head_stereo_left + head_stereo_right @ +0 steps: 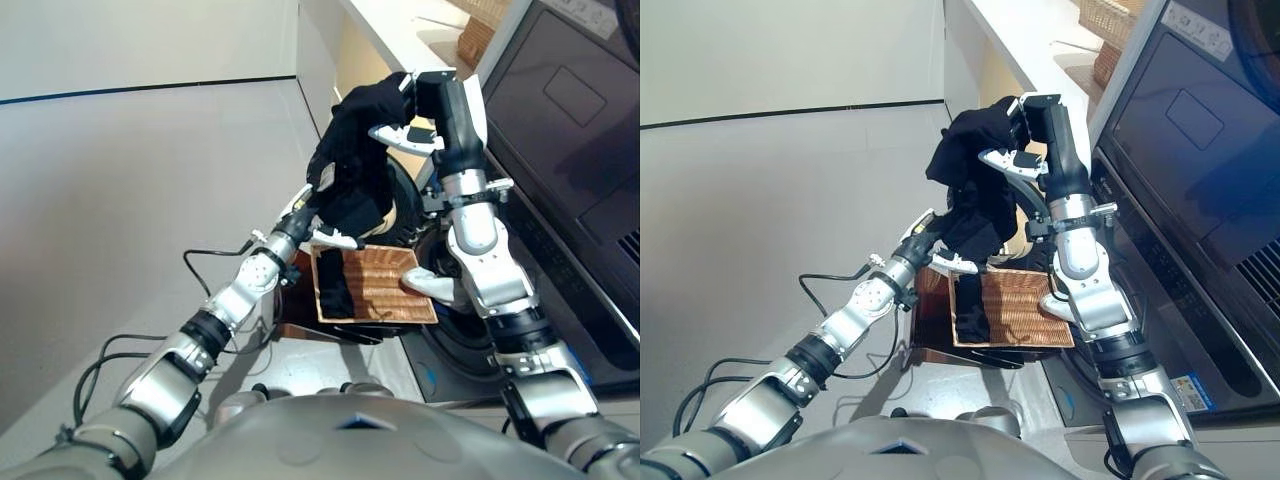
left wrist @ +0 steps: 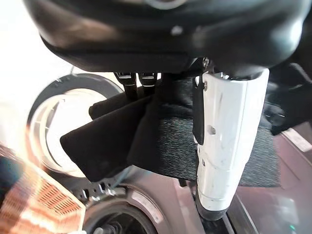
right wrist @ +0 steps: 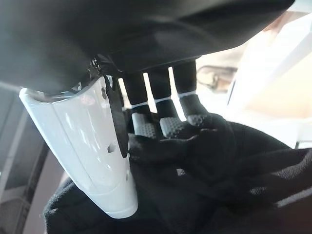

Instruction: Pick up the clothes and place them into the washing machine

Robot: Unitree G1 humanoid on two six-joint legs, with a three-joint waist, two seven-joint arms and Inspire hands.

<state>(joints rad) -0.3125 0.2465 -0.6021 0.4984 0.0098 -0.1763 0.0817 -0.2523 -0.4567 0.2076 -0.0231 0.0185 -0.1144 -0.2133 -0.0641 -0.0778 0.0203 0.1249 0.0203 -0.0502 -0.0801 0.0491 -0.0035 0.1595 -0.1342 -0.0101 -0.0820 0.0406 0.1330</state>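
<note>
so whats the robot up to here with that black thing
The robot is lifting a black garment out of a wicker basket on the floor beside the washing machine. Only the right hand grips it: the right hand holds the top of the bundle high, and the left hand is open lower down. Another dark piece of clothing lies in the basket. The left wrist view shows the garment hanging in front of the machine's round opening, not yet inside it.

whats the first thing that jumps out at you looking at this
A black garment hangs in the air, gripped at its top by the right hand with the left hand open lower down. Below it sits a wicker basket with another dark piece inside, beside the washing machine.
</note>
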